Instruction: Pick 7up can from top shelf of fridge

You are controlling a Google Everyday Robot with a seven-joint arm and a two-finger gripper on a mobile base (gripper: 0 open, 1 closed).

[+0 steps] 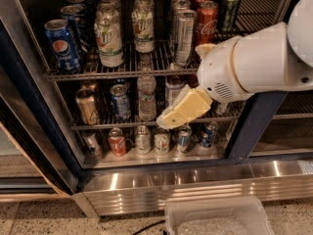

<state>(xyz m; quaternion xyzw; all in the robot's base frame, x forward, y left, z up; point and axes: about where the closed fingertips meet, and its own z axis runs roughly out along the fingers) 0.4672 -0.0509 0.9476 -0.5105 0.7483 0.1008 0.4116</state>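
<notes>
Two rows of tall pale 7up cans stand on the top shelf [122, 74], a wire rack in the fridge [252, 124]. The front 7up can [109, 40] is left of centre and another 7up can [143, 28] stands just to its right. My gripper [166, 120], cream-coloured on a white arm, hangs in front of the middle shelf. It is below and to the right of the 7up cans, touches none of them and holds nothing.
A blue Pepsi can [62, 43] stands left of the 7up cans, with a slim silver can [185, 35] and a red Coke can [206, 16] to their right. Lower shelves hold more cans and a bottle [146, 99]. A ribbed steel base [195, 180] and a clear bin [215, 217] lie below.
</notes>
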